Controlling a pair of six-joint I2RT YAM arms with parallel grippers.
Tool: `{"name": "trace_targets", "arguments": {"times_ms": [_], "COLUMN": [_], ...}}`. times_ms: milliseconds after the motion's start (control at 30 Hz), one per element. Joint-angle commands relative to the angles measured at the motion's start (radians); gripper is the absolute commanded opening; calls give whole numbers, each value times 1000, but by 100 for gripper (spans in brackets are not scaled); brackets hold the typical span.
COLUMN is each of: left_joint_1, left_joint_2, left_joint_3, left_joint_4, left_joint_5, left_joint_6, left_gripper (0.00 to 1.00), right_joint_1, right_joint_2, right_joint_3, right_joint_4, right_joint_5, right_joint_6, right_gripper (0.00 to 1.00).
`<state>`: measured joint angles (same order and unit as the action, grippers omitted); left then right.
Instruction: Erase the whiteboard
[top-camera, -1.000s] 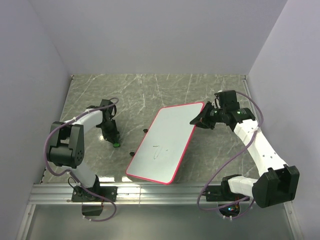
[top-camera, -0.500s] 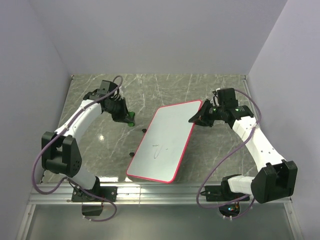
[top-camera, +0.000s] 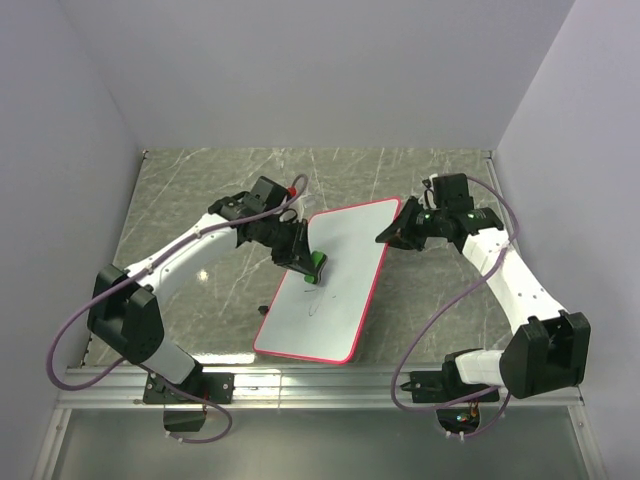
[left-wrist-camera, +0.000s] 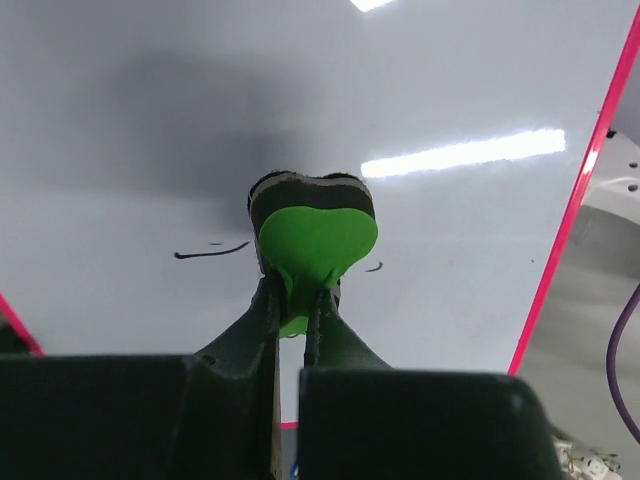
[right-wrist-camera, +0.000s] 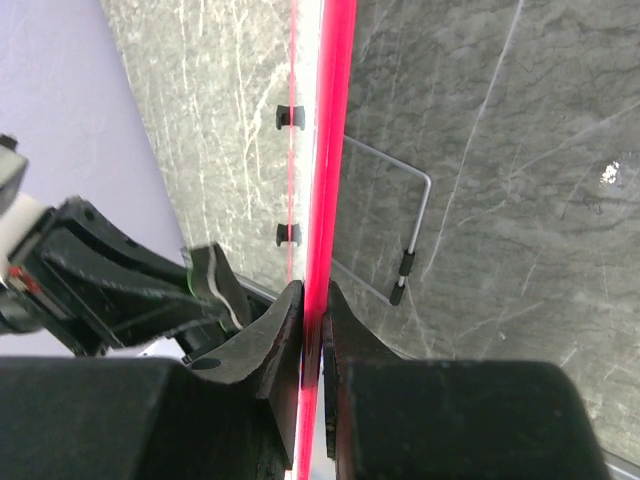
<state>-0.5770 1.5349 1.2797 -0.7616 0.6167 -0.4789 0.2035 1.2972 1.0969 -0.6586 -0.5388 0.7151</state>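
Left arm (top-camera: 190, 255), right arm (top-camera: 512, 285): white link shells, black blocky joint housings; purple-grey cable (top-camera: 62, 345) looped loose along each; small red spot (top-camera: 293, 186) near left wrist; left gripper (left-wrist-camera: 297, 295), right gripper (right-wrist-camera: 312, 298): matte black fingers tapering to tips.

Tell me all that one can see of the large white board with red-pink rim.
The large white board is flat, glossy, rectangular, with rounded corners and a red-pink rim. It is propped at a slant above the grey marbled table. Dark pen strokes show near its middle. The right gripper is shut on its right rim; the left gripper seems to press a green eraser onto it.
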Motion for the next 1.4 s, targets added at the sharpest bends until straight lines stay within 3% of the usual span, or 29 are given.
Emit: {"name": "trace_targets", "arguments": {"times_ms": [0,367,633,867,1167,1367], "left_joint_1": [-44,-191,-213,-173,44,14], "left_joint_2": [-6,30,97,178,266,242], "left_joint_3": [27,17,-83,-123,-89,-57], "left_joint_4": [27,18,-42,-13,-39,-65], "left_joint_5": [40,80,-127,-215,-327,-275], "left_joint_6": [-9,56,53,17,71,106], "left_gripper": [0,0,0,0,0,0], "right_joint_1": [13,11,13,11,11,13], "right_joint_2": [25,14,-4,-26,-65,-85], "right_joint_3": [29,11,-8,-14,-15,-32], "right_joint_4": [-7,-9,-16,-24,-50,-56], "right_joint_5": [40,48,54,56,62,63], "right_joint_6": [-97,-89,-88,-88,-94,-101], "right_gripper": [0,0,0,0,0,0]}}
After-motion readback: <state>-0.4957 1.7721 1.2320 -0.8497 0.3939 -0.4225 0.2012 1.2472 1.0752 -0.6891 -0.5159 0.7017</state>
